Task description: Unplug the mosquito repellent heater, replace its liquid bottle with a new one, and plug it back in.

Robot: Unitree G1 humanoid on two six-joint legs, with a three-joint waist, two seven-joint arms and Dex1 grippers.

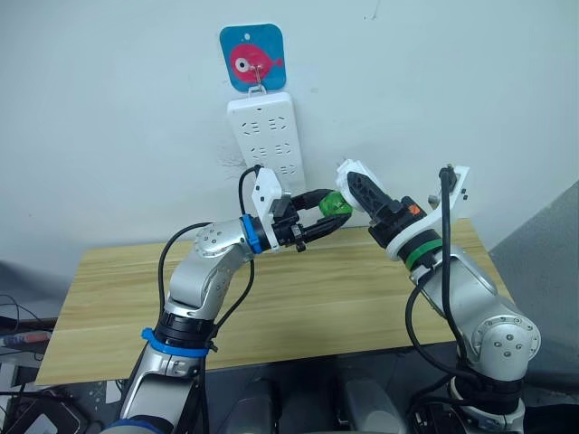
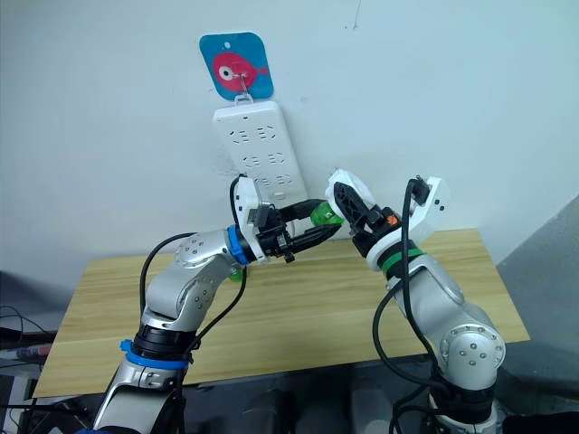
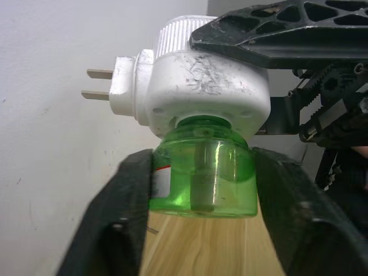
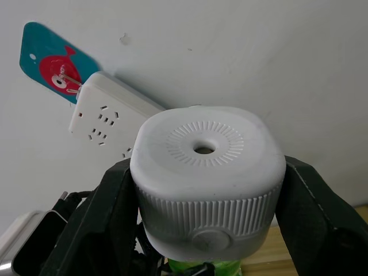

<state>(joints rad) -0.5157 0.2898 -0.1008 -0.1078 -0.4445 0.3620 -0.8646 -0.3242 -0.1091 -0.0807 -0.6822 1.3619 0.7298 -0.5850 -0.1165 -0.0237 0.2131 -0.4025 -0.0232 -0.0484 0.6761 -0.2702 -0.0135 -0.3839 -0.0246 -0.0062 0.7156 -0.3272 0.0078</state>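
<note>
Holding the heater (image 1: 351, 175) unplugged above the surface (image 1: 298, 298), the right gripper (image 1: 358, 185) pinches its body while the left gripper (image 1: 333, 215) clamps the green bottle (image 1: 335, 204), likely for unscrewing. From the left wrist, prongs (image 3: 99, 84) point toward bare wall (image 3: 52, 86). From the right wrist, the power strip (image 4: 106, 115) hangs nearby, leaving room.
</note>
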